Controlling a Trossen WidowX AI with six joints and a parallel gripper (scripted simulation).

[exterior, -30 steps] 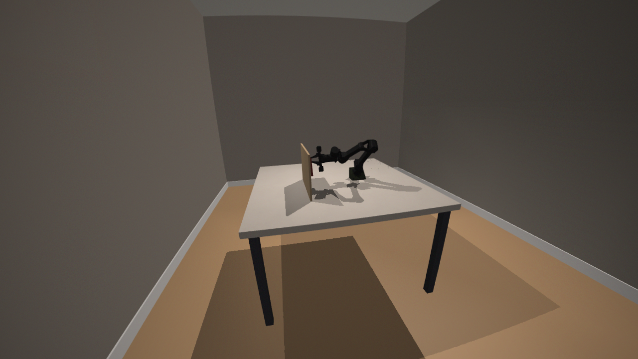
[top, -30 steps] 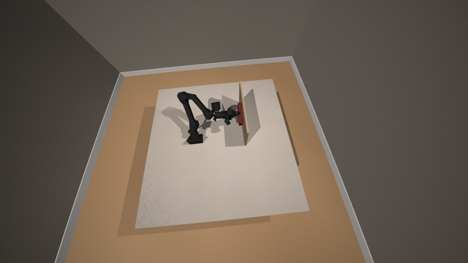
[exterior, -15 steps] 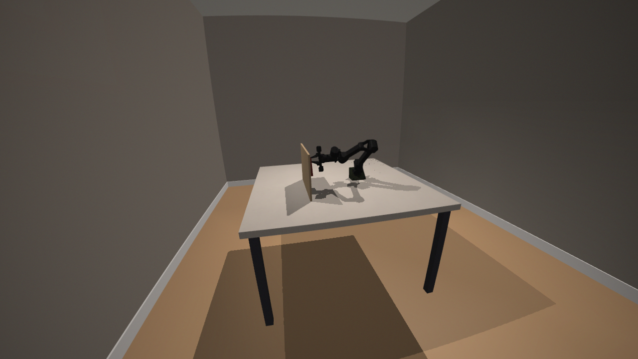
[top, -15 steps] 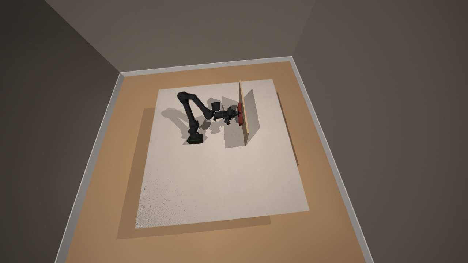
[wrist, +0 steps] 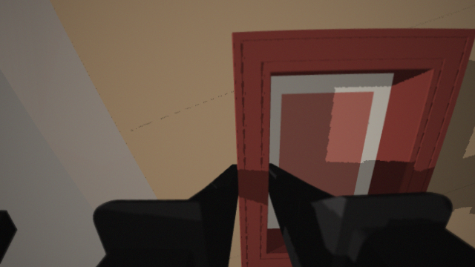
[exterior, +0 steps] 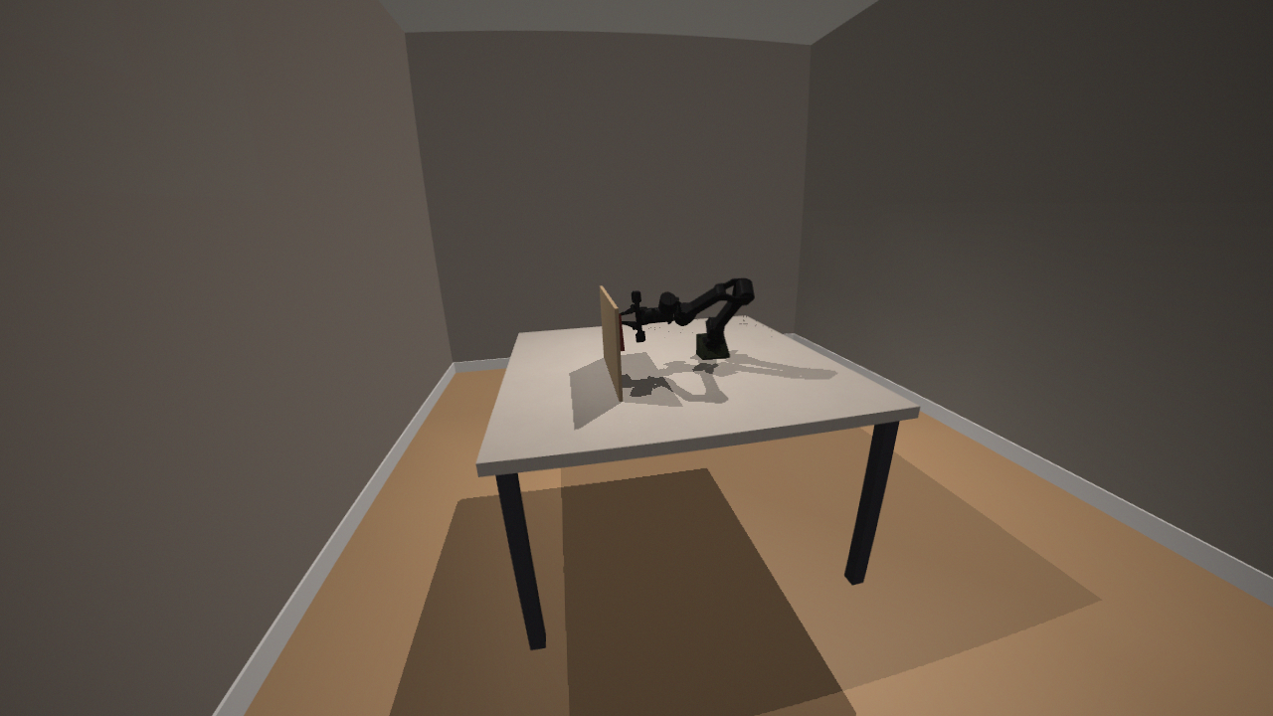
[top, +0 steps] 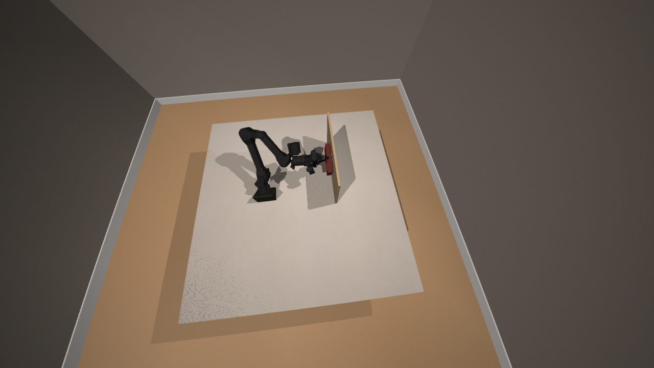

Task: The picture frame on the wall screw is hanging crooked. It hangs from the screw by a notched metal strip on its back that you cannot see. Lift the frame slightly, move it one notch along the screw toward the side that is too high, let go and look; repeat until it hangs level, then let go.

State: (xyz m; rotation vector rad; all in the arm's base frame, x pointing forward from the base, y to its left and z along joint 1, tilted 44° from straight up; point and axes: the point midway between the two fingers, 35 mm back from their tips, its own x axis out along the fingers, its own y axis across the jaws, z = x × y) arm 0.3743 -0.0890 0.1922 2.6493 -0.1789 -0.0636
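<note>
The red picture frame (top: pixel 328 166) (wrist: pixel 345 50) is at the face of the upright wooden panel (top: pixel 334 151) (exterior: pixel 610 342) (wrist: pixel 159 67). In the wrist view it shows a white mat and a reddish picture inside. My gripper (top: pixel 327 158) (wrist: pixel 251 169) is shut on one side bar of the frame, with one fingertip outside the bar and one inside the opening. In the exterior view only a thin red edge of the frame (exterior: pixel 622 336) shows beside the panel. The screw and the notched strip are hidden. Whether the frame hangs level cannot be told from these views.
The panel stands on the white table (top: pixel 297 260) (exterior: pixel 756 409), in front of the arm's base (top: pixel 265 195) (exterior: pixel 712 347). The panel and arm cast shadows on the table. Grey room walls stand around it.
</note>
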